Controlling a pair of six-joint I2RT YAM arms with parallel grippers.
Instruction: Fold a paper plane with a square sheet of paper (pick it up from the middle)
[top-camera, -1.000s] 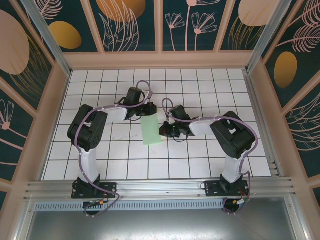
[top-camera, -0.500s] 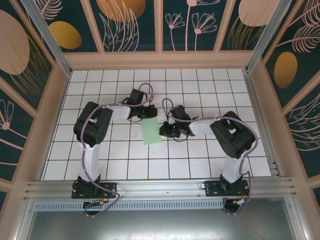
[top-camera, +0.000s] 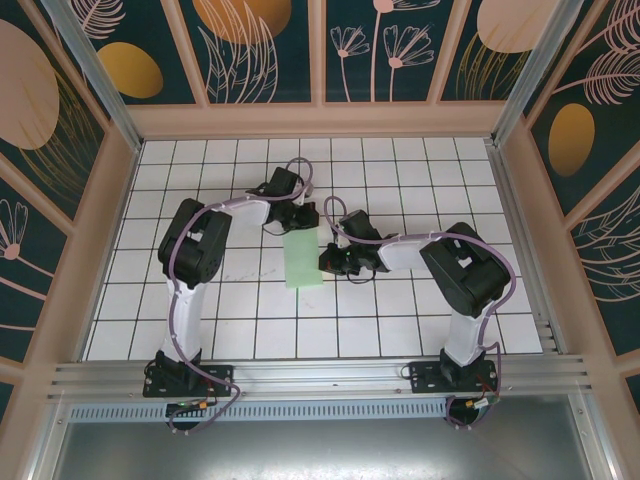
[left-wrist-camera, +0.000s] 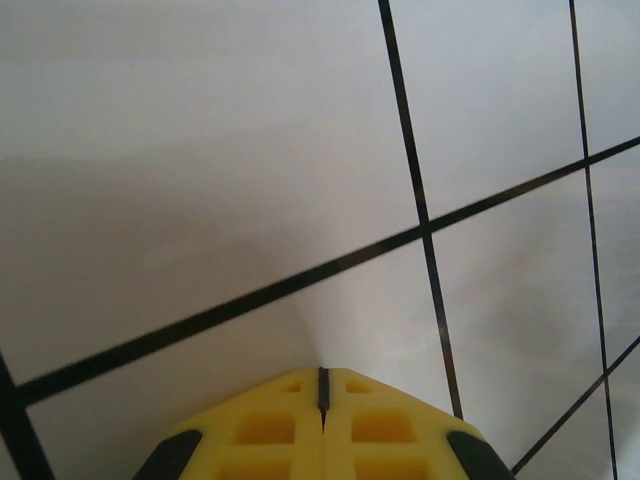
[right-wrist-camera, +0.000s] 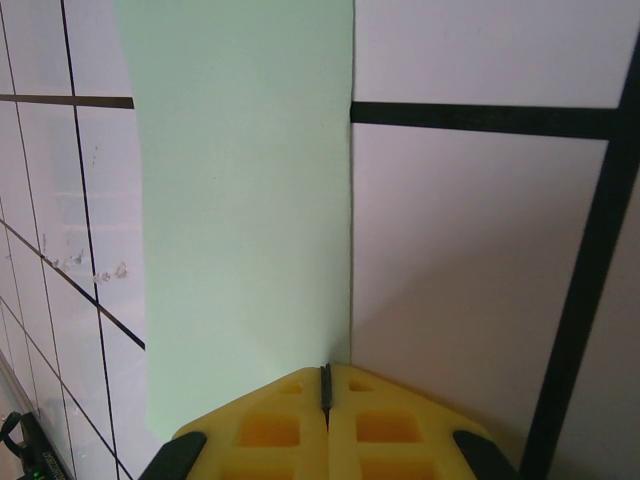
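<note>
Bare white tiles of the table (top-camera: 125, 290) lie open to the left of the left arm. The left gripper (top-camera: 302, 218), fingers pressed together on nothing, sits just at the far short edge of the square sheet of paper (top-camera: 302, 262), which lies flat mid-table as a folded green strip. The right gripper (top-camera: 327, 262), also clenched, meets the strip's right long edge, with free tiles beyond the right arm.

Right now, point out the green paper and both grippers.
green paper (top-camera: 303, 262), top view, middle of the sheet.
left gripper (left-wrist-camera: 322, 375), left wrist view, seam between its shut fingertips.
right gripper (right-wrist-camera: 326, 370), right wrist view, seam between its shut fingertips.
</note>
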